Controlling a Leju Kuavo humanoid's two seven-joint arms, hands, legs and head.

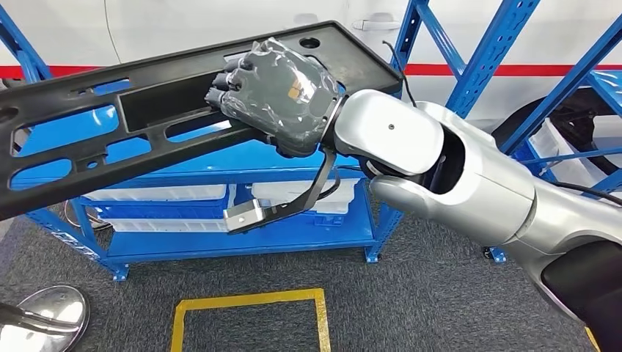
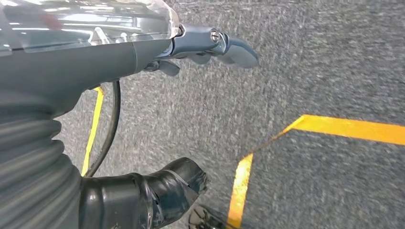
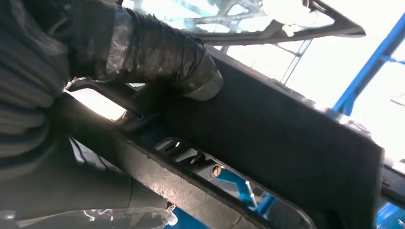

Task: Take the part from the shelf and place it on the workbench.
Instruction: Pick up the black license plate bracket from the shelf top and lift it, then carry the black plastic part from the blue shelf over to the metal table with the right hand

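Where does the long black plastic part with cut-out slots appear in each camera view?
Head view: long black plastic part slants across the upper left, gripped by the right hand.
Left wrist view: not in it.
Right wrist view: runs diagonally through the picture.
Shared landmark: blue metal shelf.

White bins (image 1: 158, 193) on blue shelf (image 1: 242, 242)

Head view looks down at shelf (image 1: 242, 242); wrist cameras sit close.
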